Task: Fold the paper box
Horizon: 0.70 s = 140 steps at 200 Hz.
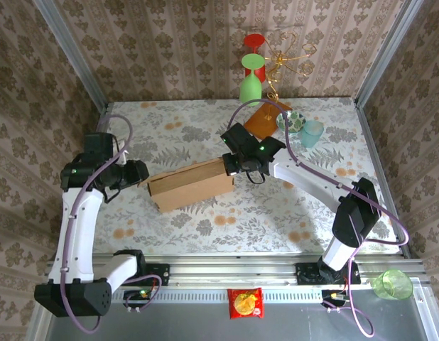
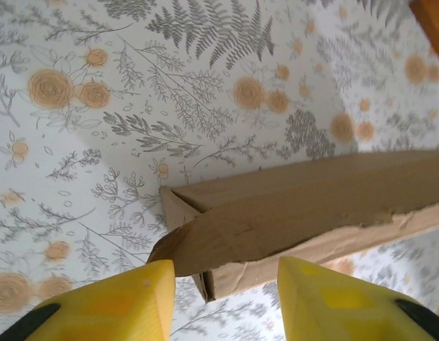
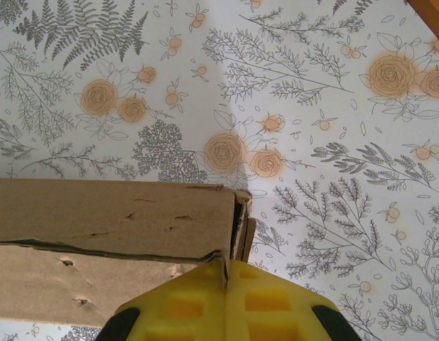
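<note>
Brown cardboard paper box (image 1: 191, 185) lies mid-counter (image 1: 205, 238), mostly formed. The left claw (image 2: 219, 284), half-wide, straddles its loose end flap. The right claw (image 3: 225, 273), closed tight, braces the opposite end. Best tuck the flap squarely while bracing, lest the box skid.

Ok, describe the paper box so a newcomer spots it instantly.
Start at the floral-patterned table. At its middle lies the paper box. It is plain brown cardboard and the largest item, unlike the small glossy orange slab at the back.
</note>
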Motion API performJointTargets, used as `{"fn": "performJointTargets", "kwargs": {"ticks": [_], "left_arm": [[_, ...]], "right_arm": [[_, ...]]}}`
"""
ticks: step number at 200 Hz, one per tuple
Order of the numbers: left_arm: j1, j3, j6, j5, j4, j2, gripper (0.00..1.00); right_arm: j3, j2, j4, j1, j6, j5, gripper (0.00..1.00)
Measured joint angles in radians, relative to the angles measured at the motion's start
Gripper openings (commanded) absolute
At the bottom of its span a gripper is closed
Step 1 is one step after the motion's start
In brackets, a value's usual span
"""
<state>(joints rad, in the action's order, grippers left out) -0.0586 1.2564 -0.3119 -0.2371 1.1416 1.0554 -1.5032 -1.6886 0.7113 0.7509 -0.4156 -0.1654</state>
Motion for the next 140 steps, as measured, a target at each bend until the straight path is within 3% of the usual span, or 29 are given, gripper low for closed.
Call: {"fn": "performJointTargets", "kwargs": {"ticks": [68, 140], "left_arm": [[-0.06, 0.027, 0.227, 0.032, 0.098, 0.019, 0.48], [-0.068, 0.005, 0.264, 0.079, 0.053, 0.074, 0.46]], "right_arm": [[-0.005, -0.003, 0.005, 0.0, 0.0, 0.001, 0.0], [-0.01, -0.01, 0.004, 0.0, 0.0, 0.002, 0.0]]}}
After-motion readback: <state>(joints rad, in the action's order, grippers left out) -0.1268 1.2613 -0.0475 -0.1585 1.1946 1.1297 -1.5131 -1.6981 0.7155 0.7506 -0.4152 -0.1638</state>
